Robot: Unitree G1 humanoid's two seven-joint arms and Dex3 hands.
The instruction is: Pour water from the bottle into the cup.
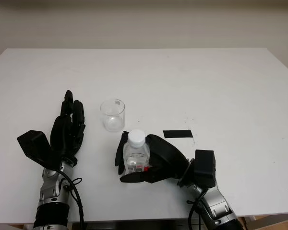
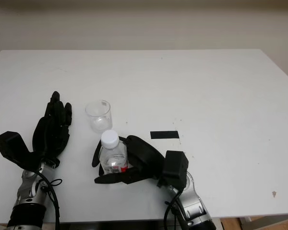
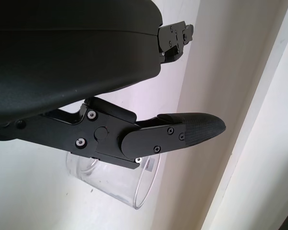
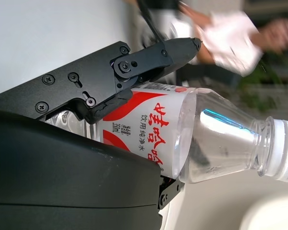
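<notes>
A white table (image 1: 221,86) carries a clear cup (image 1: 112,114). Just in front of the cup, the right hand (image 1: 146,163) grips the capped bottle (image 1: 136,154) upright. Beside the cup, the left hand (image 1: 67,129) is open. The white cap likely must come off before tilting.

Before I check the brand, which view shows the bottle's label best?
The right wrist view: the bottle lies close, its red label and print facing the camera inside the right robot hand. The eye views show mostly its white cap from above.
</notes>
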